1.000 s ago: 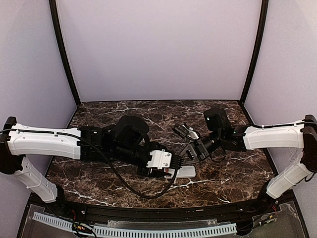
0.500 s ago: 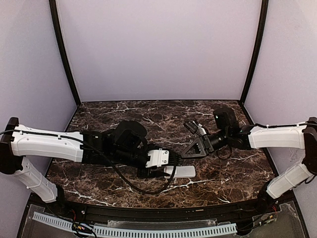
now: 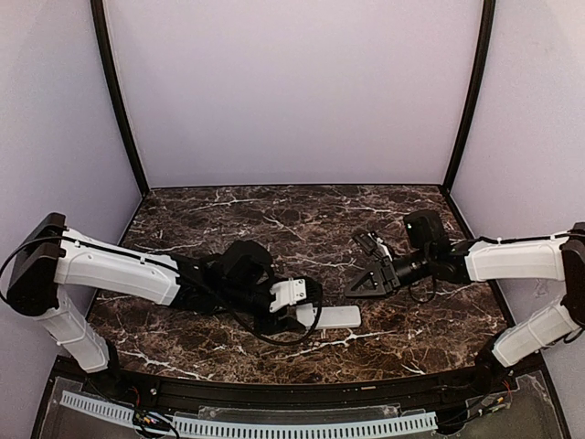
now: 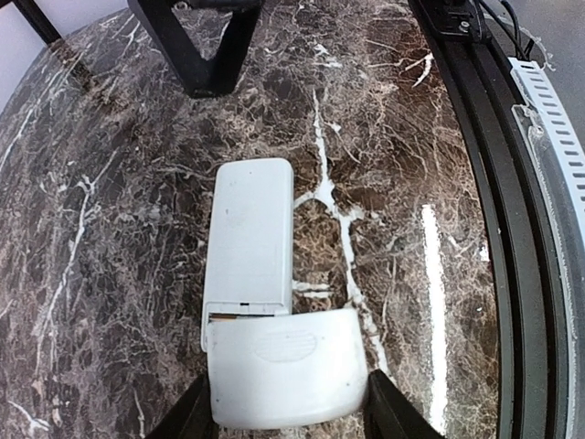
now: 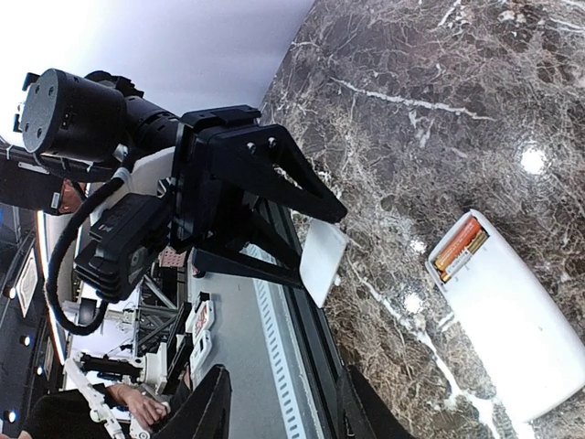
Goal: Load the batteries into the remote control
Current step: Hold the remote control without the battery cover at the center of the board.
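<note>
The white remote control [image 4: 249, 240] lies back-up on the marble table; it also shows in the top view [image 3: 336, 316] and the right wrist view [image 5: 512, 315]. Its battery bay is open at one end, with two orange batteries [image 5: 460, 247] lying inside. My left gripper [image 4: 285, 389] is shut on the white battery cover [image 4: 288, 366], held just over that open end, so only an orange sliver shows in the left wrist view. The cover also shows at a slant in the right wrist view [image 5: 323, 259]. My right gripper [image 5: 285, 384] is open and empty, off to the right of the remote in the top view [image 3: 358, 285].
The black rail of the table's front edge [image 4: 498, 229] runs close beside the remote. A slotted white cable tray [image 3: 302, 425] lies beyond it. The two grippers face each other across the remote.
My right gripper has drawn back to the right, away from the remote. My left arm has dropped lower, keeping the cover at the remote's left end.
</note>
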Robot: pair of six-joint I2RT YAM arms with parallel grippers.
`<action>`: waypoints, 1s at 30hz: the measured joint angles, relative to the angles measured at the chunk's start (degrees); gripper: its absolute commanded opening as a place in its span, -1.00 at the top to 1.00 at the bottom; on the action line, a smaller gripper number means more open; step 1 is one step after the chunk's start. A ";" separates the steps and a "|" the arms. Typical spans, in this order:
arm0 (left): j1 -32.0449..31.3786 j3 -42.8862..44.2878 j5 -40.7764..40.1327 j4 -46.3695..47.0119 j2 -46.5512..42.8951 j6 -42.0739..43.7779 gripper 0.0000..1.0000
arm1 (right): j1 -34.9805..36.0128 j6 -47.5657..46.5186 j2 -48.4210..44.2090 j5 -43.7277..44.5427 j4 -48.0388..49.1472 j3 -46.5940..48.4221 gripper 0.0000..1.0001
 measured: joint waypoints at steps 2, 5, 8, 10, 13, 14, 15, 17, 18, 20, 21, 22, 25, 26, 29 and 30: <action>0.46 0.00 0.68 0.74 1.75 -0.76 0.39 | 0.00 0.26 0.02 0.37 0.09 -0.44 0.25; 1.18 0.00 2.12 1.62 4.20 -1.57 0.39 | 0.00 0.68 0.24 0.76 0.31 -1.09 0.27; 2.10 0.09 3.32 1.70 5.86 -1.97 0.39 | 0.00 0.76 0.96 1.03 0.57 -1.64 0.27; 2.60 0.50 3.85 1.68 6.91 -1.99 0.39 | 0.00 0.79 1.51 1.25 0.55 -1.88 0.29; 3.17 1.79 4.31 1.38 8.61 -1.84 0.39 | 0.00 0.90 2.62 1.62 0.70 -1.92 0.31; 3.28 2.36 4.37 1.05 9.18 -1.70 0.39 | 0.00 0.90 2.93 1.70 0.76 -1.92 0.33; 3.32 2.93 4.44 0.72 9.64 -1.55 0.39 | 0.00 0.92 3.32 1.75 0.87 -1.92 0.35; 3.37 3.87 4.57 0.44 10.54 -1.14 0.39 | 0.00 0.94 4.04 1.84 0.98 -1.92 0.39; 3.41 4.28 4.68 0.42 10.97 -0.87 0.40 | 0.00 0.92 4.33 1.86 0.98 -1.92 0.42; 3.48 4.94 4.85 0.15 11.65 -0.46 0.39 | 0.00 0.90 4.83 1.84 1.03 -1.92 0.50; 3.52 5.22 4.90 0.13 11.98 -0.24 0.40 | 0.00 0.85 5.03 1.84 1.07 -1.92 0.55; 3.56 5.57 4.90 0.00 12.35 -0.02 0.39 | 0.00 0.94 5.29 1.84 1.14 -1.92 0.60; 3.69 6.03 4.92 -0.11 12.96 0.72 0.39 | 0.00 0.76 5.99 1.79 1.49 -1.92 0.71; 3.91 6.12 4.98 -0.42 13.07 0.94 0.39 | 0.00 0.79 6.25 1.79 1.55 -1.90 0.72; 4.39 6.45 5.79 -1.33 13.57 1.51 0.38 | 0.02 0.90 7.06 1.77 1.68 -1.90 0.74; 4.59 6.56 6.08 -1.53 13.75 1.68 0.38 | 0.02 0.90 7.30 1.77 1.73 -1.90 0.74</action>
